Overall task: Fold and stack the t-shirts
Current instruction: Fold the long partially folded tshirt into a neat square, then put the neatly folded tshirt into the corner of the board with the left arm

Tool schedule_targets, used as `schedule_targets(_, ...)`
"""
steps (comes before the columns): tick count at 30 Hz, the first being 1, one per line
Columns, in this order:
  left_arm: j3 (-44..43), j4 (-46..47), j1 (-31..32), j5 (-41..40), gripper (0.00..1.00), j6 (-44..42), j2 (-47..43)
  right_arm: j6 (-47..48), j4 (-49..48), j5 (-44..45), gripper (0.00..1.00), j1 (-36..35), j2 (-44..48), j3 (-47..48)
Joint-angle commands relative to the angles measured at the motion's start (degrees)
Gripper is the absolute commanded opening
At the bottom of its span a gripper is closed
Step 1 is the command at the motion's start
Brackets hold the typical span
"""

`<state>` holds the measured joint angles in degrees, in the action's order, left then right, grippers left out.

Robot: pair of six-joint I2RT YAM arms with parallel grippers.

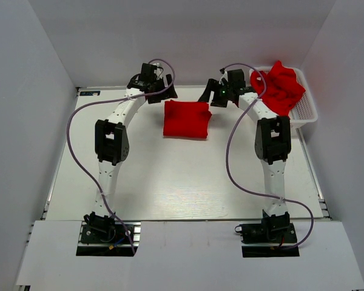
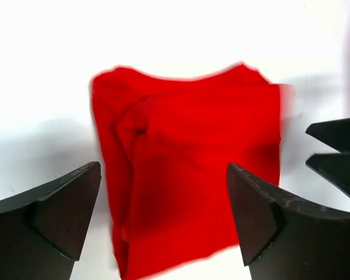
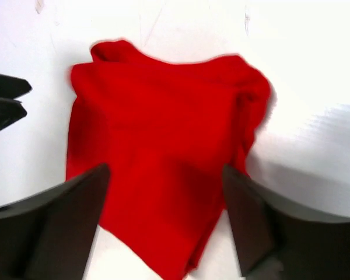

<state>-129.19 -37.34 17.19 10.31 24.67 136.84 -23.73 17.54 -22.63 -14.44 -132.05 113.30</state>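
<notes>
Folded t-shirt: a flat, roughly square bundle of red cloth, the folded t-shirt (image 1: 187, 119), lies on the white surface (image 1: 170, 182) near the middle of its far edge.
Long axis: slightly longer side to side than front to back, so it runs along the far edge.
Left hand: the left hand (image 2: 163, 169) hovers just off the bundle's left end with its fingers spread wide and nothing held – the cloth shows in the gap between them, untouched.
Right hand: the right hand (image 3: 164, 172) hovers just off the bundle's right end in a mirror pose, fingers apart and empty.
Between the hands: the bundle sits midway, with neither hand clearly nearer.
Remaining t-shirts: the crumpled t-shirts (image 1: 282, 85) are heaped in a white mesh basket (image 1: 307, 114) at the far right corner of the surface.
Relation that matters: the heap lies to the right of and behind the right hand, well apart from the left hand – the right arm looks the nearer one to reach it.
Progress, as a judgement: one shirt appears folded, with the heap not yet started.
</notes>
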Motion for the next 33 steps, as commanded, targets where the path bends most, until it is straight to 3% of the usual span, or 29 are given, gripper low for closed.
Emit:
schedule_targets(1, -4.66, 3.5, -1.98, 0.24, 1.0, 0.12, 0.1, -1.85, -6.64, -4.35, 0.9, 0.9, -1.54, 5.79)
schedule_targets(4, -4.33, 5.16, -2.6, 0.24, 1.0, -0.49, -1.39, -0.54, -6.99, -3.56, 0.9, 0.81, 0.11, 7.03)
schedule_targets(10, 4.47, 5.28, -1.99, 1.38, 1.0, -6.37, -6.49, 2.8, -5.16, -2.42, 0.9, 0.29, 8.03, -3.41)
schedule_targets(15, 2.62, -2.55, -0.32, 3.31, 1.0, -13.32, -1.76, 4.82, -4.8, -1.1, 0.9, 0.29, 17.16, -15.79)
schedule_targets(22, 6.22, -3.18, 1.26, -0.63, 0.96, -15.79, -0.08, 6.59, -4.44, 2.85, 0.9, 0.64, 26.39, -26.62)
schedule_targets(33, 4.91, -5.64, 1.79, -5.73, 0.45, -15.26, 6.95, 8.34, 0.65, 6.46, 0.9, 0.81, 32.81, -34.36)
